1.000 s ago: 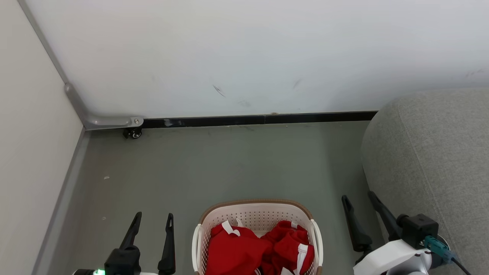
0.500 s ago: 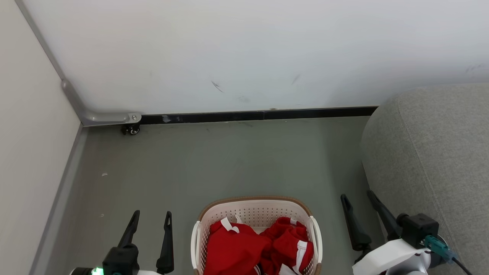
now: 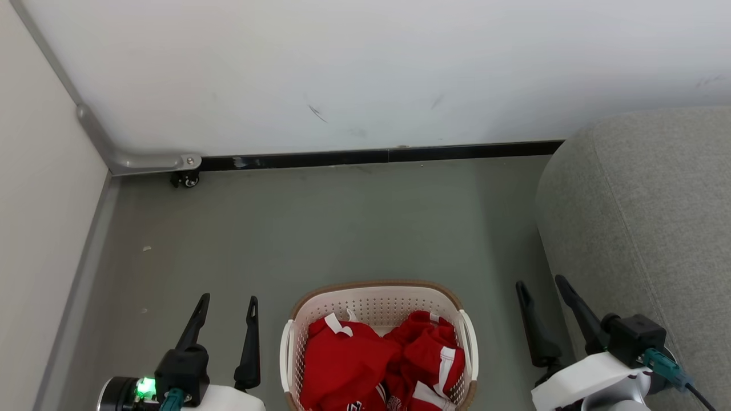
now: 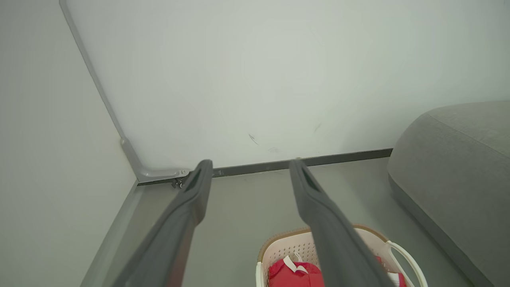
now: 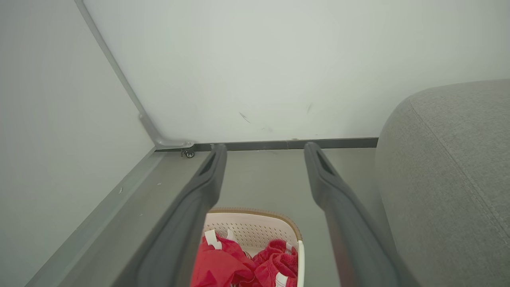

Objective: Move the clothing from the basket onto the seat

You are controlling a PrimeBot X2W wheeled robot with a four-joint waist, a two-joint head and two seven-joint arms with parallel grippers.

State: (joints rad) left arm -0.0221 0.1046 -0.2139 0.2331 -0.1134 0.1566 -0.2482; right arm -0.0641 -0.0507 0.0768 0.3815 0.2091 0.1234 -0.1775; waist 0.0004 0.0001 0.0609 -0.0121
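Red clothing lies heaped inside the basket, which stands on the floor between the two arms. Seat, right of the basket and apart from it: no garment on the part in view. Left pincer: jaws wide apart, empty, left of the basket. Right pincer: jaws wide apart, empty, between basket and seat. Assessment: no transfer evident; task appears at its outset, every visible garment yet to be lifted across
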